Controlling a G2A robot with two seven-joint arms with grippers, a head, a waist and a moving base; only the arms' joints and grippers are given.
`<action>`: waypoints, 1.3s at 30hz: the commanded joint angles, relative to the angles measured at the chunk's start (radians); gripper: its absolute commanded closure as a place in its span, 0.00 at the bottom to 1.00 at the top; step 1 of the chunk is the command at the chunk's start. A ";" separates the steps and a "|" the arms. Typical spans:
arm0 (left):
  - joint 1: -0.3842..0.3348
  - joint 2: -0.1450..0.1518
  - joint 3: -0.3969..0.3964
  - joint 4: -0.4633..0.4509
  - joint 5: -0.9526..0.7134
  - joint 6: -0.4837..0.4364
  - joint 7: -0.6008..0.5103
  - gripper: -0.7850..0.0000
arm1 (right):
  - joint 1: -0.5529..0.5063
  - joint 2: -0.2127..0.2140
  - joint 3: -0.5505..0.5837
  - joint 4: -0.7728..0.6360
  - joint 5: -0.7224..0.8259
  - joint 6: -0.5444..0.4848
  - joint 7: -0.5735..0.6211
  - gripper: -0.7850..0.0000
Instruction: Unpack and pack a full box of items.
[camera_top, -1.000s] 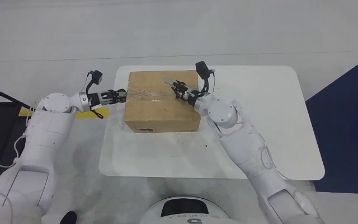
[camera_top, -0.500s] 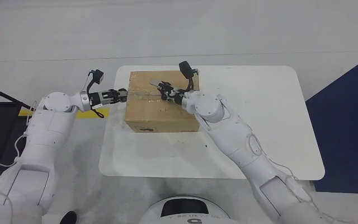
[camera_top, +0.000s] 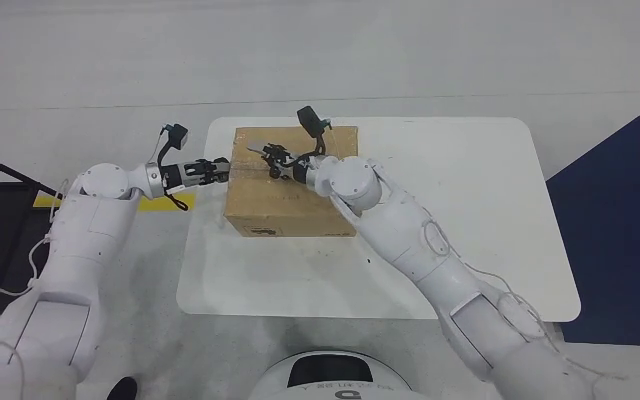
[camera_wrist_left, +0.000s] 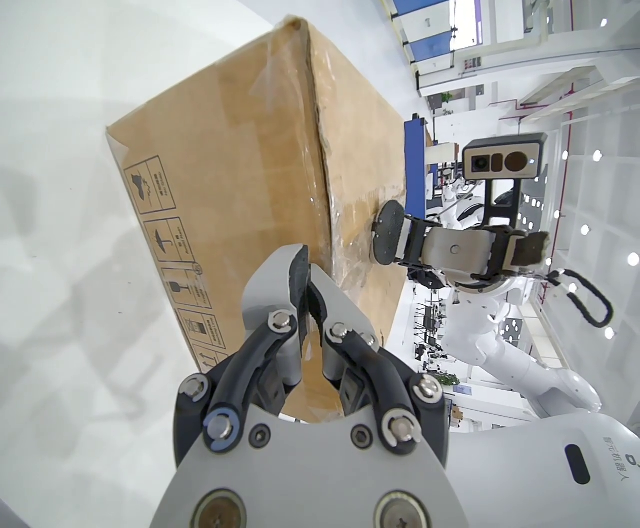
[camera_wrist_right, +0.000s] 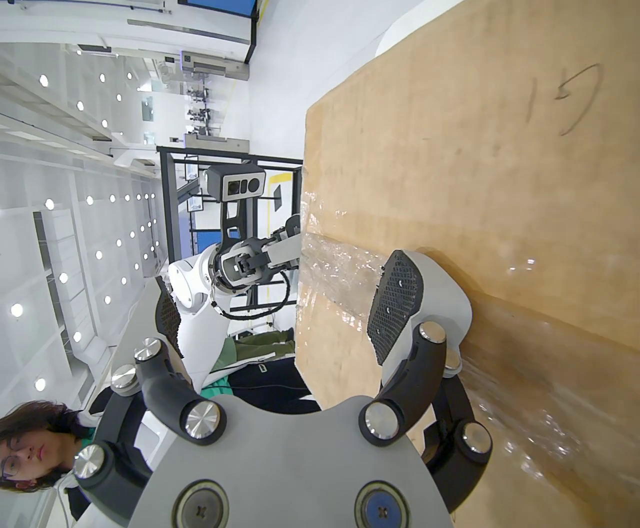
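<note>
Overhead, right gripper (camera_top: 269, 160) splayed over box (camera_top: 285, 205) top; wrist view: left gripper (camera_wrist_left: 306, 272) clenched beside box.

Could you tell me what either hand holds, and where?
Nothing visibly: the right hand is open over the box; the left hand is shut at its side.

The box (camera_top: 290, 195) sits on the table (camera_top: 450, 220), in its far left part, well apart from the right edge. The left end effector (camera_top: 224, 170) is at the box's left side, at the seam (camera_wrist_left: 320, 150). The right end effector (camera_top: 271, 162) is over the box top, above the seam's left half.
</note>
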 joint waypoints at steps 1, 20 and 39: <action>-0.001 -0.002 0.002 0.003 -0.002 0.000 -0.001 1.00 | 0.017 -0.010 -0.013 0.028 0.014 -0.008 -0.001 0.00; -0.009 -0.013 0.015 0.014 -0.009 -0.011 -0.005 1.00 | 0.155 -0.126 -0.125 0.261 0.139 -0.104 0.010 0.00; -0.002 -0.013 0.008 0.025 -0.020 -0.027 -0.006 0.00 | 0.222 -0.168 -0.046 0.392 0.242 -0.313 0.030 0.00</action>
